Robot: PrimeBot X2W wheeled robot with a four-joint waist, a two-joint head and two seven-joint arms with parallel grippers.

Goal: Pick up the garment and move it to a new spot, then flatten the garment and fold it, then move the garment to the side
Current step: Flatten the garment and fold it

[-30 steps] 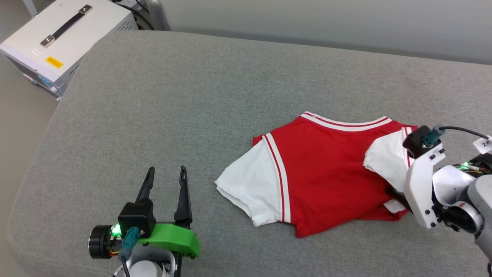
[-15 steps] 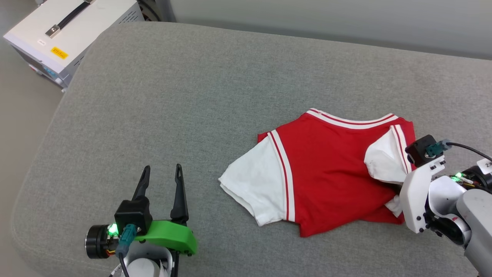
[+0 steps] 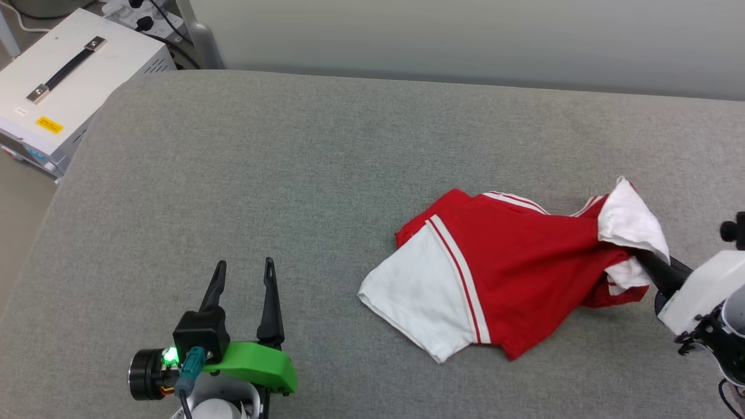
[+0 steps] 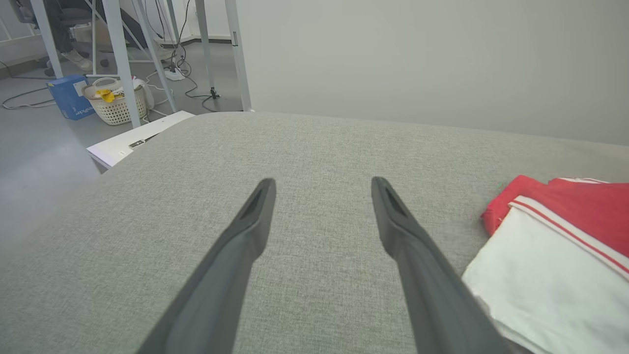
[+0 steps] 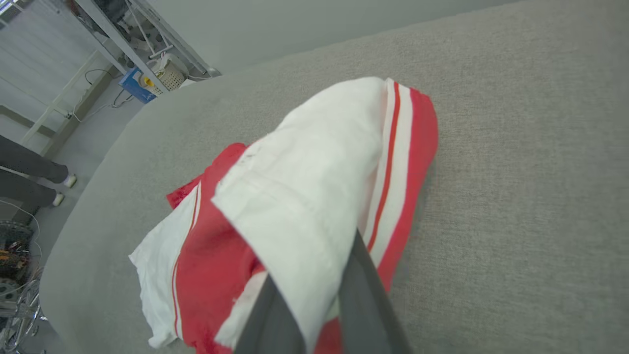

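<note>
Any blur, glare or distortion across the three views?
Head view: even soft light, sharp, only a faint shadow under the garment, no glare. Left wrist view: wide-angle stretch, the left gripper's jaws look soft toward the bottom edge. Right wrist view: tilted, the white sleeve near the lens slightly soft, not blown out.

— What does the left pincer [image 3: 244, 265] look like?
— Two long black fingers, slotted near the tips, on a black block. Behind it there's a bright green shell [image 3: 256, 364], a lit green lamp [image 3: 170, 356] and a teal plug [image 3: 195, 358] with a dark cable.
— And the right pincer [image 3: 643, 259]?
— Dark fingers, a white housing [image 3: 695, 291] and a black knob [image 3: 733, 230].
</note>
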